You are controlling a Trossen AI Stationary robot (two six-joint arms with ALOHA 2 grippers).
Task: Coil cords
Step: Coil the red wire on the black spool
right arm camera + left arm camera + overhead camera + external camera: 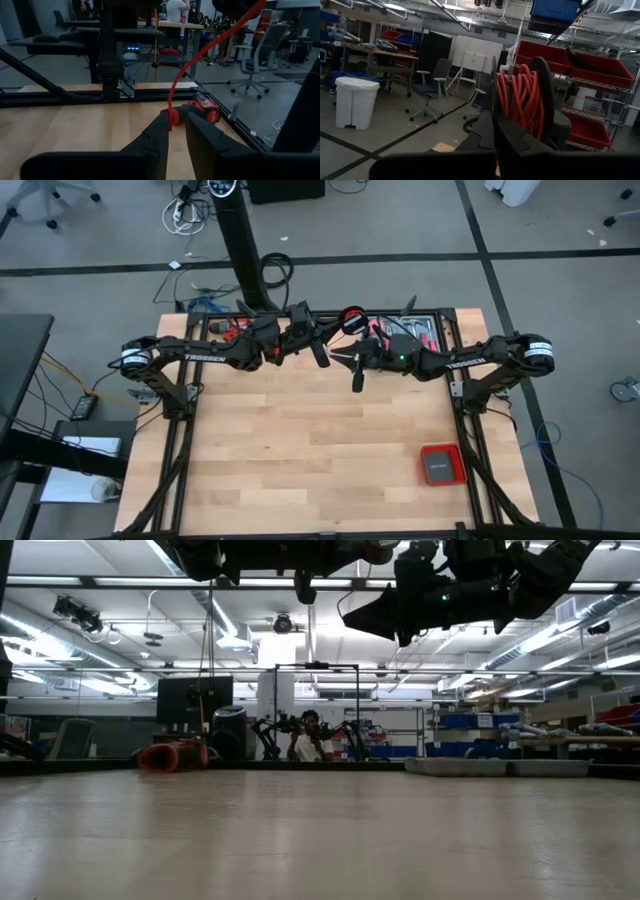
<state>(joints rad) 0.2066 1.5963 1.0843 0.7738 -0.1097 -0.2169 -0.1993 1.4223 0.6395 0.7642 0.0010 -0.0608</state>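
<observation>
A: Red cord point(520, 102), thin and limp. Most of it is wound in a tight coil. The left gripper point(322, 352) sits clenched on the thin black side disc of that coil's reel, up in the air above the table's point(300, 440) far edge, about midway along it.

B: And the loose end?

A: It arcs down from the coil to the right gripper point(176, 125). The fingers point(157, 135) there pinch the strand close to its tip. That gripper hangs just beside the left one, also off the tabletop.

B: How will it handle?

A: My judgement: very light, soft, with no stiffness to hold a shape. Slack will sag and may spring off the coil if let go. The jacket looks smooth, so a light pinch could slip.

B: Where to take hold?

A: Keep the clamp on the reel's side disc, not one loop. Pinch the free strand near its end, as now, so it stays taut while being laid onto the coil.

B: Anything close by?

A: Drill point(205, 109) on the far edge; box point(441, 465) near the right front corner, well apart.
</observation>
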